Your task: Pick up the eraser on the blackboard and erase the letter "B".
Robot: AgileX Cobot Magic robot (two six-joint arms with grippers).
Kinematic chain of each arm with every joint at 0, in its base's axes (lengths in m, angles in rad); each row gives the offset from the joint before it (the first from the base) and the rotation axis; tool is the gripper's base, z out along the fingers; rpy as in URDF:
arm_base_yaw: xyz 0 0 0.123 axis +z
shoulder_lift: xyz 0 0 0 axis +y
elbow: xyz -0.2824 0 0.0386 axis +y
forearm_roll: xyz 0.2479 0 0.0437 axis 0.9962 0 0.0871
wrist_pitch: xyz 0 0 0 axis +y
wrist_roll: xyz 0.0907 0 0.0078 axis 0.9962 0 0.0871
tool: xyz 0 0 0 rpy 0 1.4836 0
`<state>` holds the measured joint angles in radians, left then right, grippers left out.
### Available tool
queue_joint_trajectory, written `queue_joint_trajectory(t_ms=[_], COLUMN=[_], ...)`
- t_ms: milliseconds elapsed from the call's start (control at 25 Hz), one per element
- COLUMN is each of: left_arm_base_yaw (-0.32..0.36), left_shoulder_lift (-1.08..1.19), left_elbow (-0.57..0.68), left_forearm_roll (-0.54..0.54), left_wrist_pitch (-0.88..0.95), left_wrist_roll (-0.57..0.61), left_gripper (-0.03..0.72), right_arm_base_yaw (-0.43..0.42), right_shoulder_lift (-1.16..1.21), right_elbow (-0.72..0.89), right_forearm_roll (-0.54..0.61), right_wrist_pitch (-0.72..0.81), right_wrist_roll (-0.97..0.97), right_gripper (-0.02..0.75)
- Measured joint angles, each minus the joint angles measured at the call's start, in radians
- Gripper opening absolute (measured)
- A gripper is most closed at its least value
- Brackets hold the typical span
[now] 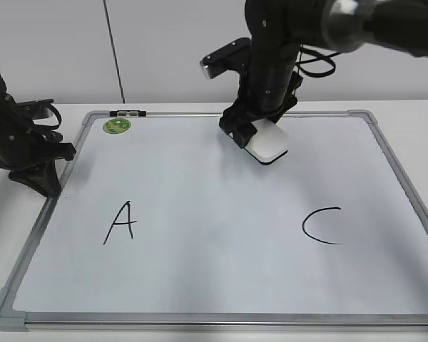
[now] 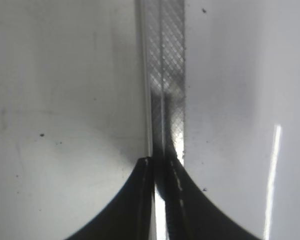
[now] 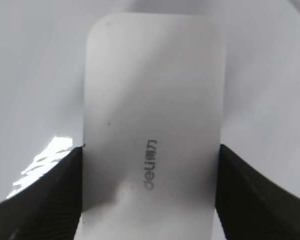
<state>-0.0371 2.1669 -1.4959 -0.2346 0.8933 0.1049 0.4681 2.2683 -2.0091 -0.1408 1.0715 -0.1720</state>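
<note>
Whiteboard [image 1: 221, 285]: nearest, lying flat; no "B" shows between the letters A [image 1: 120, 222] and C [image 1: 321, 226].
Right gripper [image 1: 260, 139]: clamped on the eraser [image 1: 268, 144] at the board's far middle.
Left gripper [image 2: 157, 165]: jaws together, empty, on the frame's left edge.
Risk: a low sweep sideways could smear the neighbouring letters.
Obstacles: none apparent; green sticker [image 1: 117, 126] far off.

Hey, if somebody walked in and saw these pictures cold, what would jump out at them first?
First, the right gripper clamping the white eraser at the top middle of the whiteboard. Next, the black letters: A lower left, C lower right, with nothing written between them. The left gripper sits shut at the board's left edge.
</note>
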Motion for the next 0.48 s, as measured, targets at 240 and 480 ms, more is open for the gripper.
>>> queue_joint_trajectory(t_ms=[240, 480], left_arm_base_yaw=[0.0, 0.0], left_shoulder_lift=[0.0, 0.0], left_elbow=[0.0, 0.0], left_forearm_roll=[0.002, 0.002], left_wrist_pitch=[0.0, 0.0], left_wrist_roll=[0.0, 0.0], left_gripper=[0.046, 0.046], right_arm_base_yaw=[-0.078, -0.226], right_shoulder_lift=[-0.081, -0.162], right_elbow=[0.0, 0.089], right_forearm_roll=[0.034, 0.112], right_wrist_pitch=[0.082, 0.101], right_wrist_roll=[-0.002, -0.025], right_gripper=[0.543, 0.543])
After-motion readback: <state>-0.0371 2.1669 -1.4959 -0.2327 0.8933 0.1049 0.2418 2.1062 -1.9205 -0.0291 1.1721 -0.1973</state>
